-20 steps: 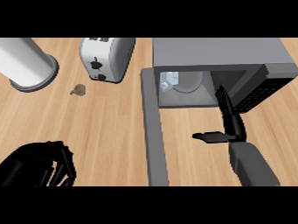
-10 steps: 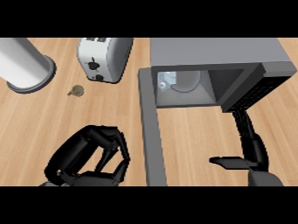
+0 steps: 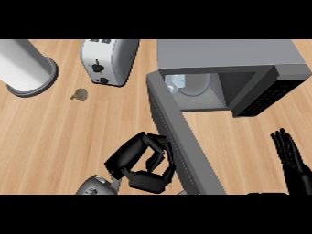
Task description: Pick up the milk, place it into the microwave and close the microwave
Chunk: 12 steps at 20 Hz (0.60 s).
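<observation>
1. Black fingers of the left hand (image 3: 139, 162) were curled in, holding nothing visible, against the outer face of the open microwave door (image 3: 182, 137).
2. The right hand (image 3: 294, 165) stood near the view's lower right edge, fingers straight and pressed together, pointing up.
3. The grey microwave (image 3: 226, 57) gaped open; a pale object, apparently the milk (image 3: 176, 82), sat at the left of its cavity beside a round white plate (image 3: 197, 87).
4. On the wooden counter (image 3: 43, 132) stood a toaster (image 3: 108, 60), a white cylinder (image 3: 18, 66) and a small brown object (image 3: 80, 94). No writing was legible.
</observation>
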### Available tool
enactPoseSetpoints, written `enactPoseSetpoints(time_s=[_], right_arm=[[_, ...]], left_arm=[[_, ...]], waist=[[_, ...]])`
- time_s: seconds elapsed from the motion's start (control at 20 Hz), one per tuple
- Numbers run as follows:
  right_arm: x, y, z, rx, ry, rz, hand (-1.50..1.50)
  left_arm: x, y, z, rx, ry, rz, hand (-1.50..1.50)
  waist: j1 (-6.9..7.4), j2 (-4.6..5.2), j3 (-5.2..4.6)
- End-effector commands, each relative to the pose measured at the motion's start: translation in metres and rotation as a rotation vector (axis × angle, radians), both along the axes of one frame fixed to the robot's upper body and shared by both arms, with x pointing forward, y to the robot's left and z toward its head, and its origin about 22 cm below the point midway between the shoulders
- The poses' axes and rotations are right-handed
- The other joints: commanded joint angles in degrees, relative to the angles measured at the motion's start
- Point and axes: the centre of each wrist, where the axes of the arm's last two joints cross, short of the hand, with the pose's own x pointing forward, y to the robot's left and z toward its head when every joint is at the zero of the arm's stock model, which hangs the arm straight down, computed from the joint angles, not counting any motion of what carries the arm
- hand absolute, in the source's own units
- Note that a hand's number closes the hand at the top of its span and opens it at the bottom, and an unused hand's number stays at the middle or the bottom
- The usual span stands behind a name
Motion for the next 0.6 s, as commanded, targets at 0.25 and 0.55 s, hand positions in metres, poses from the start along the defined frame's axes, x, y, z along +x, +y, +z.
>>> enactPoseSetpoints(time_s=[0.25, 0.55], right_arm=[[-0.007, 0.000, 0.056, 0.090, -0.115, 0.112, -1.50], [-0.020, -0.004, 0.082, 0.091, -0.127, 0.175, -1.50]], left_arm=[[0.005, -0.043, -0.060, 0.010, -0.114, 0.080, 1.50], [0.011, -0.052, -0.082, 0.037, -0.099, 0.114, 1.50]], waist=[[-0.89, 0.48, -0.06], [-2.92, 0.95, -0.11]])
